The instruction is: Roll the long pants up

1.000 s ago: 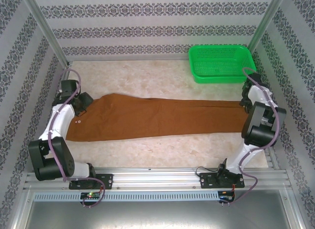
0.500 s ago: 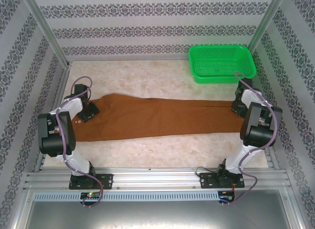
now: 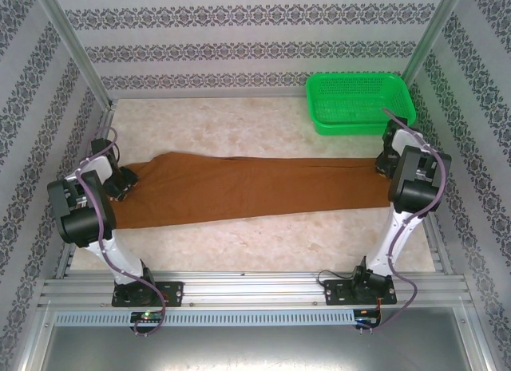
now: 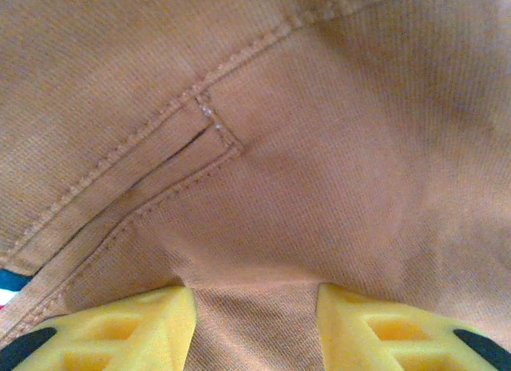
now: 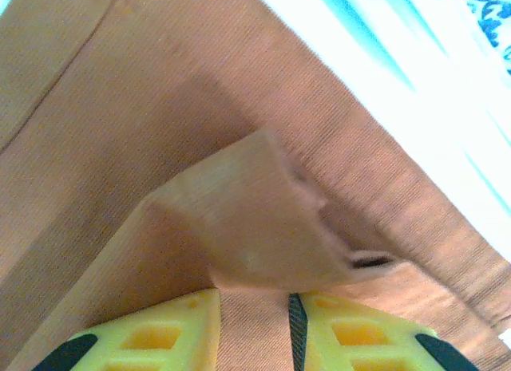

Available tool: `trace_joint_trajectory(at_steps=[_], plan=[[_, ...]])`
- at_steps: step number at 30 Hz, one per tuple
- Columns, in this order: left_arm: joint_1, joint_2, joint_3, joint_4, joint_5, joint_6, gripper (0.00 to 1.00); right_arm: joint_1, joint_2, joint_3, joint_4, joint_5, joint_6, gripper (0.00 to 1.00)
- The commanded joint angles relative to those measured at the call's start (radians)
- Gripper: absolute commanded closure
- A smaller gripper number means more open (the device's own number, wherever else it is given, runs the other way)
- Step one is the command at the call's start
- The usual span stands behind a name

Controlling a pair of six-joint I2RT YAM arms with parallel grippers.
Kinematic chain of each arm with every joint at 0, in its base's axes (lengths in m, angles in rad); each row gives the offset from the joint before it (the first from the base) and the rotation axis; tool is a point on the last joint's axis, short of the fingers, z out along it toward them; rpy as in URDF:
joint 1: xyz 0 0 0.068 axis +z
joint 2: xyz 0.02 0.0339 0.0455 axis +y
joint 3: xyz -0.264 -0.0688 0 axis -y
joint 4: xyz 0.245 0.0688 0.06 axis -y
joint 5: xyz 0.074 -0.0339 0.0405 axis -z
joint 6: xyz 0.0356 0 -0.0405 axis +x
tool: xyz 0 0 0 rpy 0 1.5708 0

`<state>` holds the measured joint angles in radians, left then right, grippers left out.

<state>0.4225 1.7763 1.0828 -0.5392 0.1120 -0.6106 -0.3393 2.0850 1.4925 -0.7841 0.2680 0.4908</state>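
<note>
The long pants [image 3: 255, 187], rust-brown, lie flat across the table from left to right, waist end at the left. My left gripper [image 3: 121, 182] is down on the waist end. In the left wrist view its yellow fingers [image 4: 128, 323] are part open over the pants [image 4: 319, 148] below a stitched pocket seam [image 4: 184, 140]. My right gripper [image 3: 385, 165] is on the leg ends at the right. In the right wrist view the right gripper [image 5: 254, 299] is part open at a hem flap [image 5: 255, 219] that is lifted and folded over the flat pants [image 5: 120, 108].
A green basket [image 3: 359, 104] stands at the back right, just behind the right gripper. Patterned walls close in the marble table [image 3: 239, 128] on three sides. Bare table lies in front of and behind the pants.
The left arm has swung outward and its gripper has slid toward the front along the waist, closing on fabric. The right gripper has partly closed at the hem, and the leg ends have drawn in slightly.
</note>
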Motion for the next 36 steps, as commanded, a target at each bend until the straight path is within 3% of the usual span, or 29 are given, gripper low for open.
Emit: trace_joint_trajectory(at_steps=[1,3,5,6,8,9,14,25,31,33,36], plan=[[0.039,0.044,0.002,-0.012,-0.105,0.001,0.55,-0.065,0.032,0.06,-0.03,0.044,0.027,0.68],[0.038,0.036,0.011,-0.019,-0.118,0.0,0.54,-0.086,0.004,0.06,-0.03,0.05,0.041,0.63],[0.031,0.008,0.01,0.011,-0.062,0.009,0.52,-0.094,-0.067,0.017,0.006,0.018,0.045,0.38],[0.022,-0.01,0.009,0.023,-0.046,0.012,0.51,-0.098,-0.106,-0.013,0.019,0.002,0.055,0.33],[-0.02,-0.051,0.01,0.054,-0.016,0.033,0.44,-0.11,-0.21,-0.13,0.081,-0.057,0.092,0.06],[-0.044,-0.069,0.013,0.064,-0.008,0.039,0.41,-0.125,-0.258,-0.196,0.124,-0.114,0.115,0.03],[-0.143,-0.094,0.079,0.036,-0.005,0.061,0.36,-0.179,-0.291,-0.31,0.183,-0.3,0.127,0.02],[-0.172,-0.127,0.086,0.025,0.036,0.03,0.41,-0.192,-0.151,-0.274,0.171,-0.254,0.103,0.03],[-0.174,-0.13,0.078,0.019,0.037,0.035,0.42,-0.203,-0.081,-0.242,0.168,-0.293,0.103,0.26],[-0.174,-0.13,0.076,0.013,0.036,0.039,0.43,-0.204,-0.081,-0.245,0.176,-0.302,0.104,0.51],[-0.174,-0.127,0.072,0.013,0.039,0.05,0.43,-0.203,-0.085,-0.245,0.174,-0.297,0.091,0.7]])
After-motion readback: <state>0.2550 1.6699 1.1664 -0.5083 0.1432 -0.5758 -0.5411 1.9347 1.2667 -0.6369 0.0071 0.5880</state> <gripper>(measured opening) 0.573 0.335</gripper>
